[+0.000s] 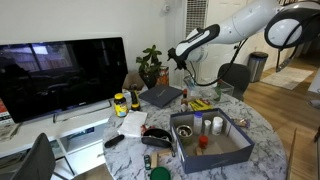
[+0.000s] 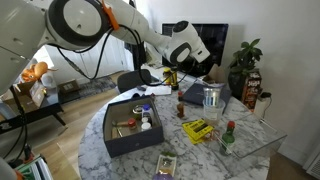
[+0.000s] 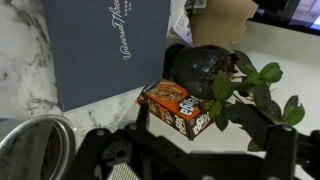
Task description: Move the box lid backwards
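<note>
One round marble desk (image 1: 265,122), in an exterior view, fills a living room with a television (image 1: 62,75) and wooden floor (image 1: 295,90). The box lid (image 1: 163,96) lies at its far side, with the gripper (image 1: 180,62) raised near it. In an exterior view the box lid (image 2: 195,92) lies flat beyond the open box (image 2: 128,128). In the wrist view, the fingers (image 3: 105,155) are spread and empty above the box lid (image 3: 100,45), which lies beside a snack carton (image 3: 180,108).

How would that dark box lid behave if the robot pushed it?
The box lid lies flat and looks like rigid cardboard, so it probably stays stiff and light. On the smooth marble table it should slide, not roll. Pushed off-centre, it might swivel into the orange packet near its corner.
</note>
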